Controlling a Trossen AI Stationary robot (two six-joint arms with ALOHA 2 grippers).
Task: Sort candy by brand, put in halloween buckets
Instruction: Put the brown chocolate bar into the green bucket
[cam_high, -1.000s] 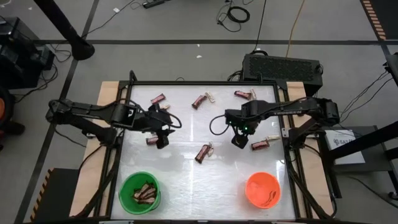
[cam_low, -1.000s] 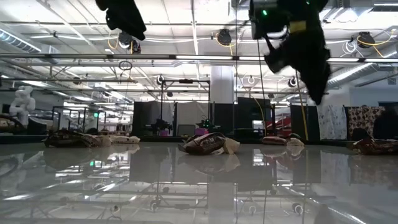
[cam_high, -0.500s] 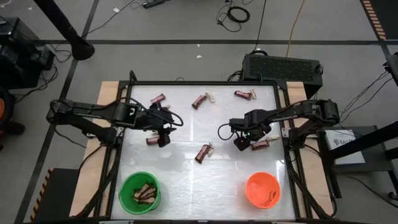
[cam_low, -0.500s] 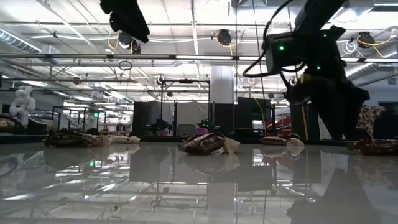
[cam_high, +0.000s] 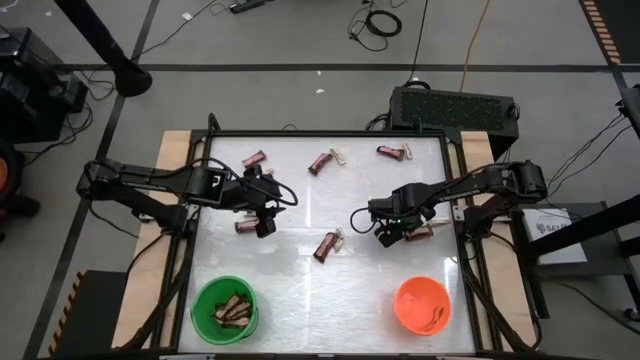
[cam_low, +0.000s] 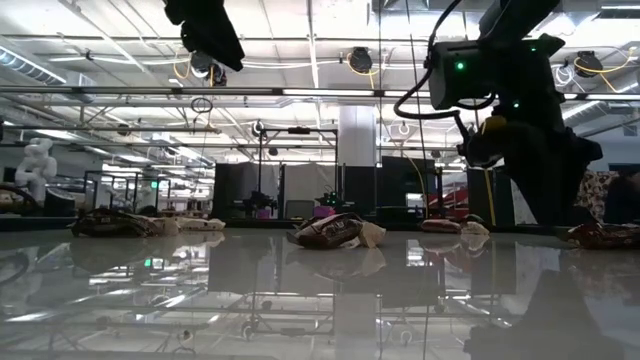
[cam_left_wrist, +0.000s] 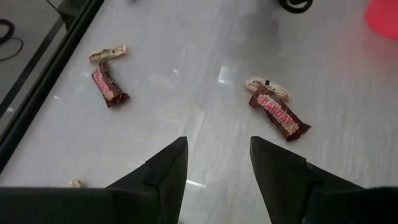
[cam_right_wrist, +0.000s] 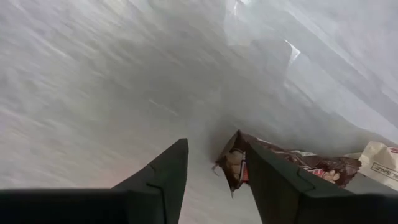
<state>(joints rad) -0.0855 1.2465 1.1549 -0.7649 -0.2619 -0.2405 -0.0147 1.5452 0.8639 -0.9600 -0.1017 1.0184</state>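
Observation:
Brown and pale wrapped bars lie scattered on the white table: three near the far edge (cam_high: 254, 158) (cam_high: 325, 160) (cam_high: 393, 152), one in the middle (cam_high: 327, 244), one at the left (cam_high: 243, 226), one at the right (cam_high: 420, 232). My right gripper (cam_high: 385, 235) is open and low over the table, at the left end of the right bar (cam_right_wrist: 292, 165). My left gripper (cam_high: 262, 225) is open and empty, high above the left bar. The green bucket (cam_high: 224, 310) holds brown bars. The orange bucket (cam_high: 422, 305) stands at the near right. My right gripper's fingers point almost straight down at the table. The crumpled end of the brown bar (cam_right_wrist: 231, 163) lies between them, right beside one finger (cam_right_wrist: 267, 180). I cannot tell whether that finger touches it. The bar lies flat on the table.
The left wrist view shows two brown bars (cam_left_wrist: 109, 84) (cam_left_wrist: 278, 112), each with a pale wrapper beside it. A black frame (cam_high: 330, 133) runs around the table. Both buckets stand at the near edge, with bare table between them.
My right gripper has gone down from well above the table to just over it, toward the brown bar near the table's right edge. Its fingers now stand at the bar's end.

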